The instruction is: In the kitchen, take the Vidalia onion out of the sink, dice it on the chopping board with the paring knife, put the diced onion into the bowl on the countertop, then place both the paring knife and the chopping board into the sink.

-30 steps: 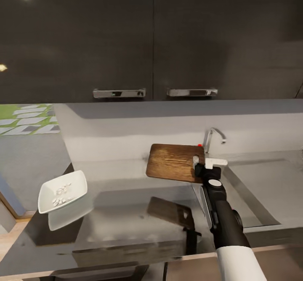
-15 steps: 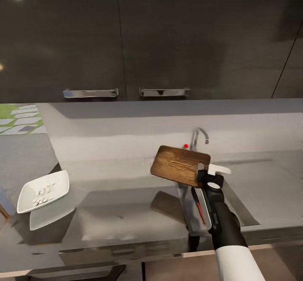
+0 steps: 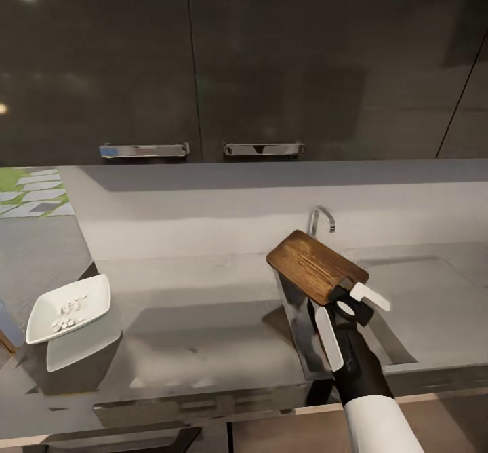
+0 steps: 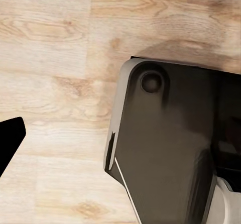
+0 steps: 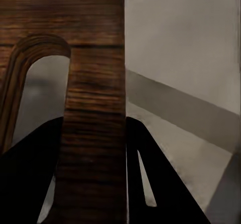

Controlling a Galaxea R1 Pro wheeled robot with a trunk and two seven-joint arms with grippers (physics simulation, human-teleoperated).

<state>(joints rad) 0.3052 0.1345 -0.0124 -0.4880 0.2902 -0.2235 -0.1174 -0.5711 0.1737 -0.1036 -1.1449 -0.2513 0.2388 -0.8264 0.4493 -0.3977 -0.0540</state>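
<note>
Right gripper (image 3: 347,295): clamped on the handle end of the chopping board (image 3: 315,265), its fingers on either side of the strip of wood beside the slot hole, as the right wrist view shows (image 5: 93,133).
Chopping board: held up off the surface, tilted, over the near-left part of the sink (image 3: 407,290), just in front of the tap (image 3: 321,219).
Sink: set into the bench (image 3: 196,331) at its right end; the grey basin lies open beneath the board.
Bowl (image 3: 69,307): on the bench well to the left of the sink, near the bench's left end, with small pale pieces of diced onion (image 3: 68,315) inside.
Left gripper: cannot tell whether its fingers are apart or together; the left wrist view looks down on light wooden floor (image 4: 55,58) and a dark part of the robot's base (image 4: 170,148).
Wall cabinets (image 3: 244,60): dark glossy doors with chrome handles, above the sink.
</note>
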